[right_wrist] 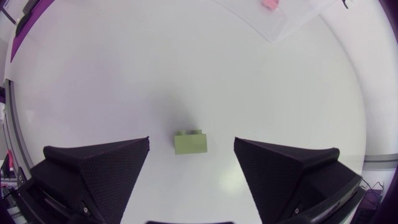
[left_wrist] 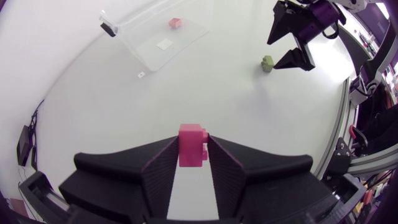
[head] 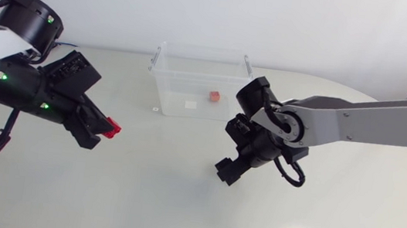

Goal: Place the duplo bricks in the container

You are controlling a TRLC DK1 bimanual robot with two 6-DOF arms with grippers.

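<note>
Green brick (right_wrist: 191,142) sits untouched between right jaws, well apart from container (head: 180,80).

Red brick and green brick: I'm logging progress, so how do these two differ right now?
The red brick is clamped between the fingers of the left gripper; the green brick sits untouched between the open fingers of the right gripper. The red brick is carried; the green brick rests on the table. Both are outside the container.

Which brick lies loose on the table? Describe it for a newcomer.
From the clear container, look to the right pincer, open above the table. The green brick lies under it, untouched. It alone is green: the left pincer holds a red brick, the container a second red brick.
</note>
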